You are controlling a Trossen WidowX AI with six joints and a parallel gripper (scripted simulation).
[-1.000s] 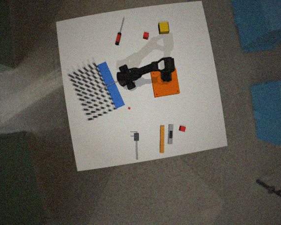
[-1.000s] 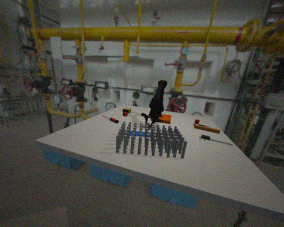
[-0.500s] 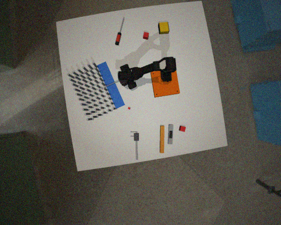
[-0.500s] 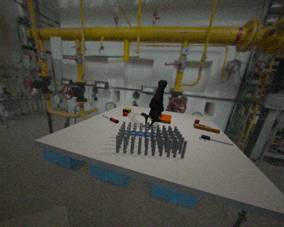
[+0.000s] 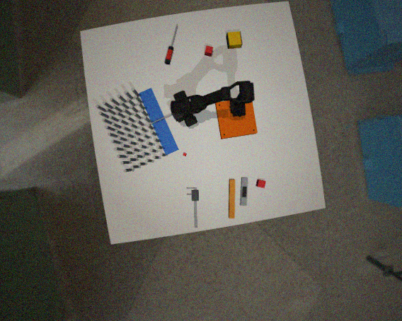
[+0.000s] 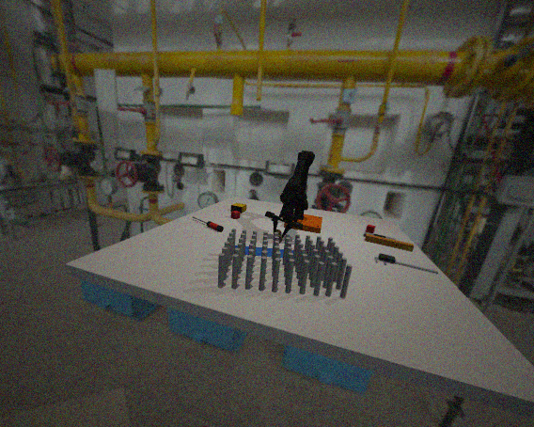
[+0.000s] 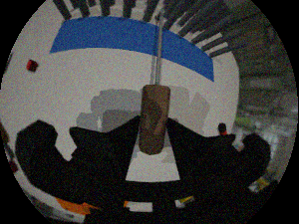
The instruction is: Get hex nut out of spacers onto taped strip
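One brown-handled tool is gripped in the jaws, its thin shaft crossing above the blue strip.

Behind your white table, a pale wall | thick yellow pipe across it, thinner ones branching | red handwheels and round gauges below | your floor: dull grey-brown | blue blocks under and beside your table | light: dim, grainy, a paler streak across the floor
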